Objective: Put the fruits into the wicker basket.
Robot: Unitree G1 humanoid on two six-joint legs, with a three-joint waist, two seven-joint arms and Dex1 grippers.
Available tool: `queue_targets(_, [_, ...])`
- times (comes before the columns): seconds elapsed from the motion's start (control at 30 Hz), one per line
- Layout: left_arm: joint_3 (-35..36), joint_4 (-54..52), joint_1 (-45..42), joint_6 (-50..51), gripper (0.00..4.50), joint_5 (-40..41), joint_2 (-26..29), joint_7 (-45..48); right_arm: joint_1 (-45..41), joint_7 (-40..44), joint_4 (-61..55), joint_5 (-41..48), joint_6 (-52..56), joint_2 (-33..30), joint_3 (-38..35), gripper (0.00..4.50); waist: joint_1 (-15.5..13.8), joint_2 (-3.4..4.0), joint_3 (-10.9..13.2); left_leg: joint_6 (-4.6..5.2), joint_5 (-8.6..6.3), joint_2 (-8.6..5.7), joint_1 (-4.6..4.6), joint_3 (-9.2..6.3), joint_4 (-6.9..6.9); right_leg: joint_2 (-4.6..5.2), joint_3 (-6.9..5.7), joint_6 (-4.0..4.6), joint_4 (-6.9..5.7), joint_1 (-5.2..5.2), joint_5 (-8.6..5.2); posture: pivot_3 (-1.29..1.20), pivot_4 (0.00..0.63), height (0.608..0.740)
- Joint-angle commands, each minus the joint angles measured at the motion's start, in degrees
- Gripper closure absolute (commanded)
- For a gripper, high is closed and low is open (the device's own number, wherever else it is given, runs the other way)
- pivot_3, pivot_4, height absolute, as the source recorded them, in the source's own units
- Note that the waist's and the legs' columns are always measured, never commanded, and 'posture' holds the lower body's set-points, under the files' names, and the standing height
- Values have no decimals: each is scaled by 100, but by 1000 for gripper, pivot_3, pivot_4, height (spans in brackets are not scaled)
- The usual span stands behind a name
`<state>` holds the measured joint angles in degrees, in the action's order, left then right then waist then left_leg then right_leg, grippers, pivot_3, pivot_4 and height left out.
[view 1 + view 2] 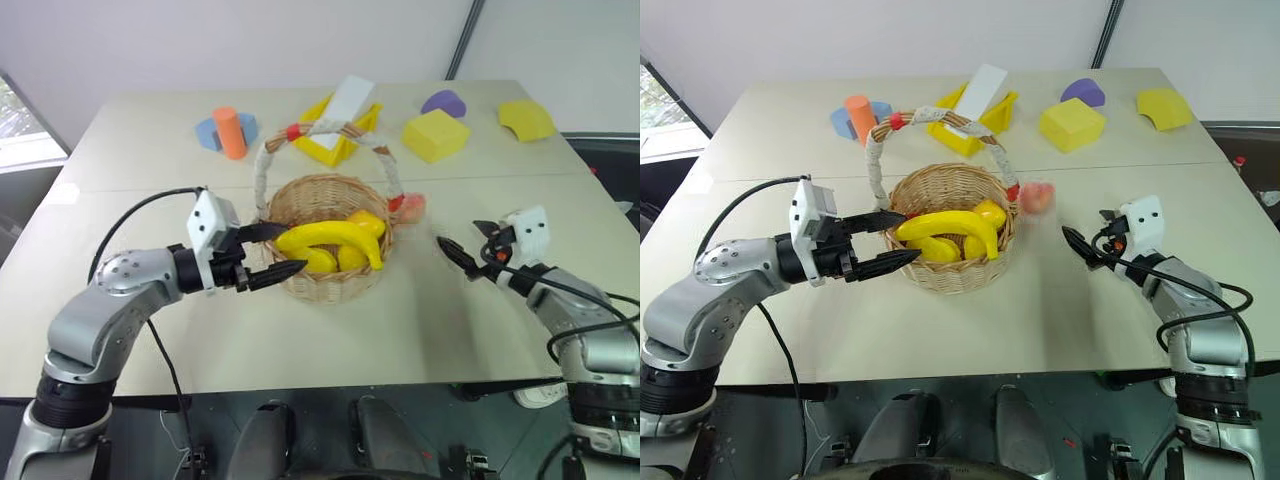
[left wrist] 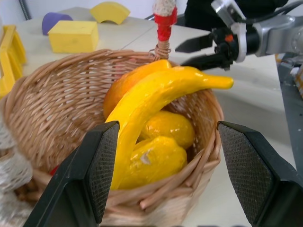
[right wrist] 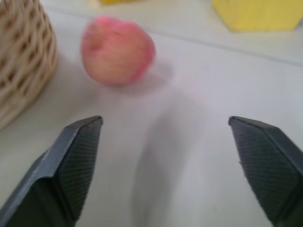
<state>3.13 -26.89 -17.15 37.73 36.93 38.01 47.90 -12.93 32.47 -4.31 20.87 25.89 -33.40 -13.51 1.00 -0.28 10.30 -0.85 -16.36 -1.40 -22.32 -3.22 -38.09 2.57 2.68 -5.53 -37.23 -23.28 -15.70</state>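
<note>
My left gripper (image 1: 272,253) sits left of centre in the head view, fingers spread and holding nothing, one tip at the rim of the wicker basket (image 1: 300,283) and the other against its outer wall. My right gripper (image 1: 462,254) is at the right of the frame, fingers wide apart and empty, pointing toward the peach (image 1: 413,207).

The basket stands at the centre of the pale table (image 1: 130,160). The banana (image 1: 335,238) lies across its top, long axis running left to right in the frame, its right end curving down over the rim. Small yellow fruits (image 1: 318,259) lie beneath it.

The peach rests on the table just beside the basket's right wall.

My left wrist view shows an orange-yellow fruit (image 2: 130,82) behind the banana, visible from the head too. My right wrist view shows a gap between peach and wicker.
</note>
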Motion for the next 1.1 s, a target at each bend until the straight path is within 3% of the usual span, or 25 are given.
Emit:
queue_targets(0.03, [137,-100,22,-149,961,8,92,62,-354,-94,94,-78,-175,168,131,39,-8,0,0,0,0,0,0,0,0,1,0,0,0,0,0,0,150,740])
queue_targets(0.37, [1,-125,-141,-123,961,24,89,64,-1706,-535,1625,-634,-580,667,564,39,-14,1,1,-1,0,-3,-6,1,2,4,0,1,0,-8,0,0,150,740])
queue_targets(1.0, [-57,-175,-147,-200,961,-32,1,-45,-2172,-663,2823,-1047,-1034,807,629,39,11,1,1,-1,0,-2,-7,2,3,3,0,1,-3,-12,0,0,150,740])
queue_targets(1.1, [-76,-169,-161,-219,961,-41,-5,-50,-2190,-674,2866,-1030,-1070,813,598,893,10,1,1,-1,0,-3,-7,2,3,3,0,1,-3,-12,0,0,150,740])
